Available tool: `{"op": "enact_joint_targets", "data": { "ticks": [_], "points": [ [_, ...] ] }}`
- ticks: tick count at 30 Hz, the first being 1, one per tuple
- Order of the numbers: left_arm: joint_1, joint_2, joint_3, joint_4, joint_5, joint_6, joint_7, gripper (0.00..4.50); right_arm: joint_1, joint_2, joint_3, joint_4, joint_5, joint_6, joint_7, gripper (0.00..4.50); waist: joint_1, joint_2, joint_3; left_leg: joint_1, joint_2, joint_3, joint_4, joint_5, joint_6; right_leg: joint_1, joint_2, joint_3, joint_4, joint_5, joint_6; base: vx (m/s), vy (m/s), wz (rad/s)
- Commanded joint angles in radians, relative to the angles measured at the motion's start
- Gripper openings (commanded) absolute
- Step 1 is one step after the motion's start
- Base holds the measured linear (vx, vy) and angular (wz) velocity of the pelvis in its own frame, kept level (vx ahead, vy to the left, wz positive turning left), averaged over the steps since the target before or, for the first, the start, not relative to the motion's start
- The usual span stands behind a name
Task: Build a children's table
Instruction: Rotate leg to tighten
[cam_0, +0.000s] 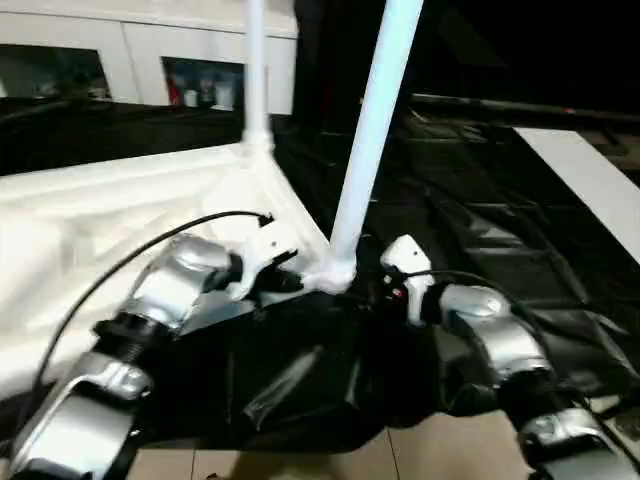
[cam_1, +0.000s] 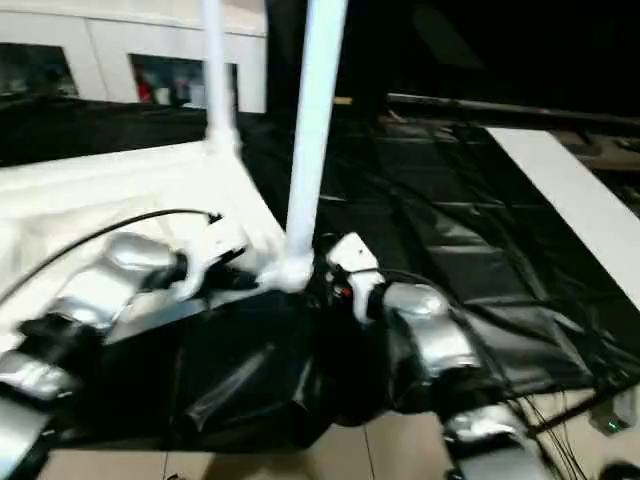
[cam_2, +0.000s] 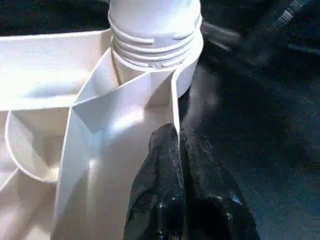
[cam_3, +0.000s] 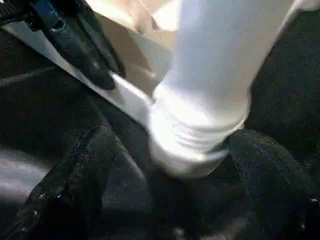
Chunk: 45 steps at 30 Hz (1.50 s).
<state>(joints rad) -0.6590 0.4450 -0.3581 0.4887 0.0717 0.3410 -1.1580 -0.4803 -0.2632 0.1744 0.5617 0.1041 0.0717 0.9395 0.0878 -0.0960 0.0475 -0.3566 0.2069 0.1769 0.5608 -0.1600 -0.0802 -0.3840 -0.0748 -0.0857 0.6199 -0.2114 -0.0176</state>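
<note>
A tabletop (cam_0: 480, 230) draped in black sheeting is seen, with a white glass-door cabinet (cam_0: 150, 60) at upper left. The children's table (cam_0: 120, 230) lies upturned left of centre, two legs raised. The left end effector (cam_2: 177, 165), shut, presses its rib; the right end effector (cam_3: 165, 165) stands spread around the near leg (cam_0: 370, 130)

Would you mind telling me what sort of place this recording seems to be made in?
Probably an indoor workshop or lab. A work table under a crinkled black sheet carries the upturned children's table, a white cabinet with glass doors stands behind, and pale floor tiles show in front.
</note>
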Motion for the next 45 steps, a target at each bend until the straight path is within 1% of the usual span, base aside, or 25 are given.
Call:
{"op": "enact_joint_targets", "data": {
  "ticks": [1,2,5,6,9,15,17,18,21,22,23,24,25,28,29,31,32,35,38,39,40,41,43,44,45],
  "points": [
    [0.05,-0.004,-0.096,0.007,0.014,0.016,-0.081,0.0,0.007,-0.011,0.016,-0.052,0.023,0.014,0.042,3.87,0.002,0.019,-0.048,0.013,0.04,-0.008,-0.065,-0.261,0.01,0.034,-0.076,0.061,-0.083,-0.193,-0.195,0.0,0.0,0.0],
    [0.052,0.0,-0.095,0.0,0.011,0.017,-0.086,0.0,0.01,-0.014,0.017,-0.061,0.024,0.017,0.05,3.87,0.005,0.021,-0.047,0.017,0.04,-0.006,-0.066,-0.273,0.003,0.029,-0.076,0.061,-0.086,-0.202,-0.197,0.0,0.0,0.0],
    [0.06,0.013,-0.092,-0.021,0.009,0.023,-0.104,0.0,0.02,-0.019,0.025,-0.084,0.029,0.027,0.083,3.87,0.008,0.02,-0.047,0.017,0.041,-0.008,-0.068,-0.273,-0.004,0.032,-0.076,0.061,-0.084,-0.2,-0.193,0.0,0.0,0.0],
    [0.062,0.015,-0.091,-0.026,0.009,0.024,-0.109,0.0,0.023,-0.02,0.03,-0.087,0.027,0.026,0.088,3.87,0.009,0.019,-0.049,0.014,0.04,-0.008,-0.067,-0.263,-0.006,0.036,-0.076,0.061,-0.082,-0.188,-0.192,0.0,0.0,0.0],
    [0.068,0.019,-0.091,-0.042,0.005,0.03,-0.12,0.0,0.026,-0.017,0.039,-0.091,0.023,0.029,0.096,3.87,0.011,0.015,-0.049,0.013,0.038,-0.007,-0.066,-0.248,-0.006,0.036,-0.077,0.061,-0.082,-0.181,-0.189,0.0,0.0,0.0],
    [0.078,0.018,-0.088,-0.067,-0.003,0.039,-0.129,0.0,0.015,0.005,0.025,-0.066,0.033,0.031,0.084,3.87,0.011,0.013,-0.051,0.01,0.036,-0.006,-0.063,-0.212,0.0,0.039,-0.077,0.06,-0.078,-0.155,-0.187,0.0,0.0,0.0],
    [0.078,0.016,-0.088,-0.068,-0.003,0.04,-0.128,0.0,0.011,0.012,0.018,-0.06,0.044,0.038,0.088,3.6,0.011,0.012,-0.052,0.01,0.036,-0.006,-0.063,-0.207,0.002,0.039,-0.076,0.06,-0.076,-0.151,-0.189,0.0,0.0,0.0],
    [0.077,0.014,-0.087,-0.068,-0.002,0.041,-0.127,0.0,0.01,0.014,0.018,-0.059,0.045,0.039,0.092,3.6,0.011,0.009,-0.052,0.011,0.036,-0.006,-0.063,-0.206,0.002,0.039,-0.076,0.06,-0.077,-0.151,-0.189,0.0,0.0,0.0],
    [0.076,0.009,-0.086,-0.067,-0.001,0.042,-0.119,0.0,0.01,0.015,0.02,-0.054,0.047,0.042,0.099,3.29,0.013,0.011,-0.051,0.011,0.037,-0.006,-0.064,-0.21,0.0,0.039,-0.077,0.059,-0.078,-0.165,-0.186,0.0,0.0,0.0],
    [0.077,0.008,-0.086,-0.068,-0.001,0.043,-0.117,0.0,0.011,0.015,0.021,-0.05,0.043,0.038,0.098,3.29,0.013,0.01,-0.052,0.011,0.037,-0.006,-0.063,-0.21,-0.001,0.04,-0.077,0.059,-0.078,-0.164,-0.185,0.0,0.0,0.0],
    [0.077,0.007,-0.086,-0.068,-0.001,0.045,-0.115,0.0,0.011,0.014,0.022,-0.045,0.04,0.034,0.097,3.14,0.013,0.01,-0.053,0.011,0.036,-0.006,-0.062,-0.206,0.0,0.04,-0.077,0.06,-0.077,-0.157,-0.186,0.0,0.0,0.0],
    [0.077,0.007,-0.086,-0.068,-0.001,0.045,-0.114,0.0,0.011,0.014,0.022,-0.044,0.039,0.032,0.097,3.14,0.013,0.01,-0.053,0.011,0.036,-0.006,-0.062,-0.204,0.0,0.04,-0.077,0.059,-0.076,-0.153,-0.186,0.0,0.0,0.0],
    [0.077,0.004,-0.084,-0.067,-0.002,0.046,-0.113,0.0,0.014,0.014,0.024,-0.044,0.036,0.031,0.095,2.97,0.014,0.011,-0.052,0.012,0.036,-0.005,-0.062,-0.201,0.001,0.04,-0.076,0.06,-0.076,-0.146,-0.187,0.0,0.0,0.0],
    [0.077,-0.001,-0.082,-0.062,-0.002,0.043,-0.111,0.0,0.018,0.014,0.026,-0.044,0.031,0.029,0.093,2.78,0.016,0.011,-0.053,0.011,0.035,-0.005,-0.061,-0.196,0.002,0.041,-0.076,0.059,-0.075,-0.139,-0.188,0.0,0.0,0.0],
    [0.076,-0.003,-0.081,-0.059,-0.002,0.042,-0.109,0.0,0.019,0.015,0.025,-0.043,0.029,0.028,0.092,2.75,0.016,0.014,-0.053,0.012,0.036,-0.006,-0.062,-0.196,0.001,0.041,-0.076,0.059,-0.075,-0.138,-0.188,0.0,0.0,0.0],
    [0.075,-0.005,-0.079,-0.056,-0.001,0.041,-0.104,0.0,0.02,0.016,0.024,-0.042,0.027,0.027,0.09,2.69,0.017,0.012,-0.053,0.011,0.036,-0.005,-0.061,-0.202,-0.001,0.041,-0.076,0.059,-0.076,-0.143,-0.188,0.0,0.0,0.0],
    [0.075,-0.006,-0.078,-0.056,-0.001,0.04,-0.103,0.0,0.02,0.017,0.024,-0.043,0.027,0.027,0.09,2.69,0.017,0.015,-0.053,0.012,0.035,-0.006,-0.062,-0.204,-0.002,0.041,-0.076,0.059,-0.076,-0.145,-0.187,0.0,0.0,0.0],
    [0.071,-0.026,-0.061,-0.04,-0.001,0.036,-0.068,0.0,0.021,0.025,0.02,-0.035,0.027,0.025,0.067,2.67,0.018,0.015,-0.053,0.013,0.036,-0.005,-0.061,-0.21,-0.004,0.04,-0.075,0.06,-0.076,-0.144,-0.188,0.0,0.0,0.0],
    [0.051,-0.082,-0.018,0.005,-0.003,0.036,0.037,0.0,0.012,0.063,-0.007,0.023,0.005,0.014,-0.058,2.66,0.018,0.014,-0.048,0.016,0.036,-0.004,-0.063,-0.244,-0.015,0.034,-0.077,0.06,-0.083,-0.2,-0.183,0.0,0.0,0.0],
    [0.044,-0.099,-0.006,0.02,-0.002,0.038,0.071,0.0,0.007,0.077,-0.019,0.045,0.0,0.015,-0.1,2.65,0.019,0.016,-0.043,0.023,0.037,-0.007,-0.066,-0.302,-0.03,0.028,-0.081,0.059,-0.094,-0.283,-0.175,0.0,0.0,0.0],
    [0.037,-0.117,0.006,0.034,-0.002,0.043,0.105,0.0,0.001,0.092,-0.033,0.066,0.0,0.018,-0.143,2.65,0.015,0.015,-0.041,0.022,0.036,-0.012,-0.068,-0.348,-0.04,0.029,-0.084,0.057,-0.101,-0.374,-0.151,0.0,0.0,0.0],
    [0.033,-0.131,0.013,0.042,-0.003,0.051,0.126,0.0,-0.003,0.103,-0.044,0.08,0.002,0.019,-0.17,2.65,0.013,0.015,-0.043,0.025,0.038,-0.015,-0.069,-0.37,-0.047,0.027,-0.086,0.057,-0.104,-0.412,-0.137,0.0,0.0,0.0],
    [0.01,-0.193,0.041,0.08,-0.003,0.076,0.225,0.0,-0.027,0.158,-0.093,0.14,0.019,0.025,-0.291,2.65,0.008,0.016,-0.044,0.021,0.038,-0.019,-0.071,-0.377,-0.049,0.028,-0.086,0.056,-0.105,-0.42,-0.127,0.0,0.0,0.0],
    [0.002,-0.217,0.051,0.094,-0.003,0.084,0.262,0.0,-0.037,0.179,-0.111,0.162,0.026,0.026,-0.336,2.65,0.004,0.019,-0.044,0.022,0.039,-0.018,-0.072,-0.381,-0.054,0.024,-0.085,0.058,-0.105,-0.415,-0.13,0.0,0.0,0.0],
    [-0.006,-0.238,0.059,0.105,-0.002,0.09,0.294,0.0,-0.047,0.197,-0.125,0.182,0.031,0.026,-0.374,2.65,0.003,0.018,-0.046,0.028,0.039,-0.021,-0.071,-0.397,-0.061,0.021,-0.087,0.056,-0.106,-0.419,-0.134,0.0,0.0,0.0]
  ]
}}
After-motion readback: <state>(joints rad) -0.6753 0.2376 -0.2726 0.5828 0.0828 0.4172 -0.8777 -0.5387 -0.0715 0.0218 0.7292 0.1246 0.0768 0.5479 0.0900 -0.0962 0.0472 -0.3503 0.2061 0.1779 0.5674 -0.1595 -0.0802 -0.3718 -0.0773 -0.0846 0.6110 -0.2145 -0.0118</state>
